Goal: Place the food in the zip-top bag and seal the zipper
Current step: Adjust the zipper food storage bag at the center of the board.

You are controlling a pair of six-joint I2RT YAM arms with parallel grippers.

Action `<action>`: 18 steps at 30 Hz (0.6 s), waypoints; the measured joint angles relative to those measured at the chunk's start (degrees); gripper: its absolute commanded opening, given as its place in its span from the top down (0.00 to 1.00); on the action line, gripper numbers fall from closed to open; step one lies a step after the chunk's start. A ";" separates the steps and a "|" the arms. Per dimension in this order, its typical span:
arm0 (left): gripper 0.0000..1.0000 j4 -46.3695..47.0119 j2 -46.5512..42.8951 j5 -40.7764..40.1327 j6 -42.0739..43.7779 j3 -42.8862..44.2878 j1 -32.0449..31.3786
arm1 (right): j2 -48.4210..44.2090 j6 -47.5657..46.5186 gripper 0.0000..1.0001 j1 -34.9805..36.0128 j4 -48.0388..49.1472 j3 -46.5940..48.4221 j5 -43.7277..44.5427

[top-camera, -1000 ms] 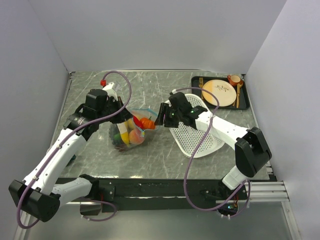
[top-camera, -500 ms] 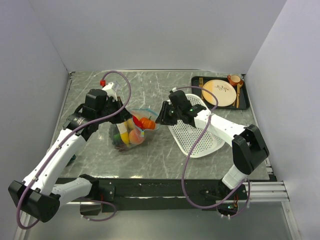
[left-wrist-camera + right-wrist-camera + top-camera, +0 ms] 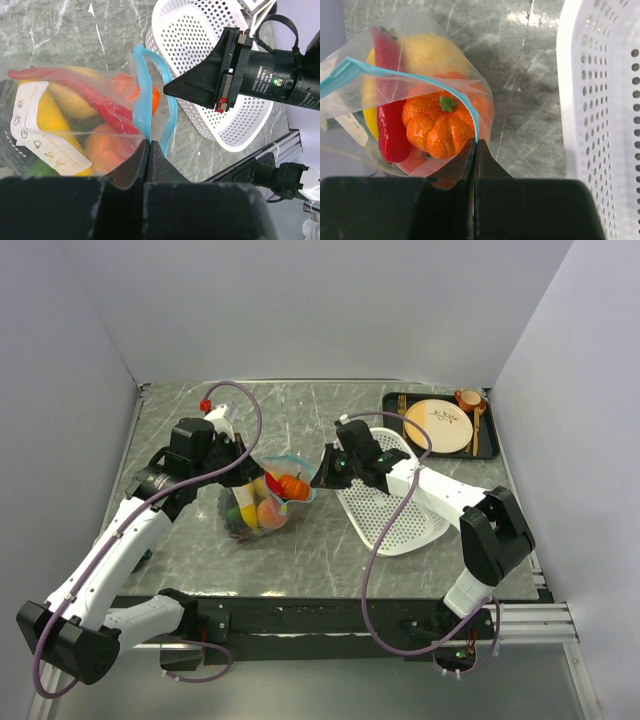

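The right gripper (image 3: 475,146) was closed, its two black fingers pressed together on the edge of the clear plastic zip-top bag (image 3: 415,60), just where the thin teal-blue zipper strip (image 3: 335,76) ran down to their tips. The left gripper (image 3: 150,142) was closed as well, pinching the bag's mouth at the opposite end, with the zipper strip (image 3: 139,95) rising out of its jaws in a loop that stood apart.

Between the two grippers the bag (image 3: 258,510) held the toy food. Directly ahead of the right fingers lay an orange ribbed pumpkin with a green stem (image 3: 437,127). Beyond and to its left was a long red chili (image 3: 390,115), and behind both a round yellow lemon (image 3: 432,55). A white label (image 3: 50,130) showed on the bag wall ahead of the left gripper. A white perforated plastic basket (image 3: 600,100) stood just beside the right gripper, on the side away from the bag.

In the top view the left arm reached forward from its base and bent inward to the bag. The right arm stretched across the basket (image 3: 395,505), its gripper (image 3: 318,480) pointing towards the left gripper (image 3: 243,472).
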 measured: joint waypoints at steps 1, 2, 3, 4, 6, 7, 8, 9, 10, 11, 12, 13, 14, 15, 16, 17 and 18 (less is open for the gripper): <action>0.98 0.02 0.11 0.07 0.00 0.00 0.02 | -0.17 -0.09 1.00 0.00 0.55 -0.09 -0.07; 0.97 0.07 0.22 0.15 0.00 0.00 0.00 | -0.44 -0.28 1.00 0.02 1.03 -0.26 -0.07; 0.97 0.13 0.37 0.26 0.00 0.00 0.00 | -1.03 -0.50 1.00 0.02 1.57 -0.61 -0.04; 0.96 0.28 0.63 0.42 -0.04 0.00 0.00 | -1.90 -0.70 1.00 0.07 2.29 -1.18 0.04; 0.95 0.96 1.14 0.61 -0.22 0.00 0.00 | -4.09 -1.01 1.00 0.50 3.30 -2.27 0.33; 0.94 1.46 1.51 0.63 -0.46 0.00 0.00 | -5.57 -1.09 1.00 0.74 4.24 -2.99 0.66; 0.93 2.21 1.88 0.79 -0.76 0.00 0.00 | -7.06 -1.11 1.00 1.11 5.18 -3.72 1.05; 0.93 2.56 2.03 0.90 -1.03 0.00 0.02 | -8.55 -1.11 1.00 1.70 6.40 -4.48 1.53; 0.93 3.34 2.51 1.33 -1.64 0.00 0.02 | -9.84 -1.09 1.00 2.32 7.58 -5.25 1.86; 0.93 4.20 2.99 1.90 -2.05 0.00 0.02 | -10.84 -1.07 1.00 3.02 8.68 -5.88 2.10; 0.92 4.98 3.52 2.56 -2.64 0.00 0.02 | -11.34 -1.01 1.00 3.67 9.49 -6.10 2.10; 0.92 5.68 3.91 3.28 -3.13 0.00 0.02 | -11.43 -0.85 1.00 4.15 10.25 -6.10 2.12; 0.93 6.49 4.44 4.11 -3.61 0.00 0.00 | -11.37 -0.74 1.00 4.81 11.47 -6.10 2.14; 0.93 7.21 4.85 4.85 -4.11 -0.02 0.00 | -11.19 -0.63 1.00 5.22 11.96 -6.10 2.19; 0.94 7.85 5.31 5.68 -4.55 -0.02 -0.02 | -11.04 -0.59 1.00 5.73 12.39 -6.10 2.38; 0.95 8.26 5.73 6.38 -4.87 -0.02 -0.15 | -10.82 -0.55 1.00 6.08 12.74 -6.10 2.56; 0.95 8.50 6.12 6.97 -5.05 -0.02 -0.31 | -10.67 -0.50 1.00 6.29 12.90 -6.08 2.80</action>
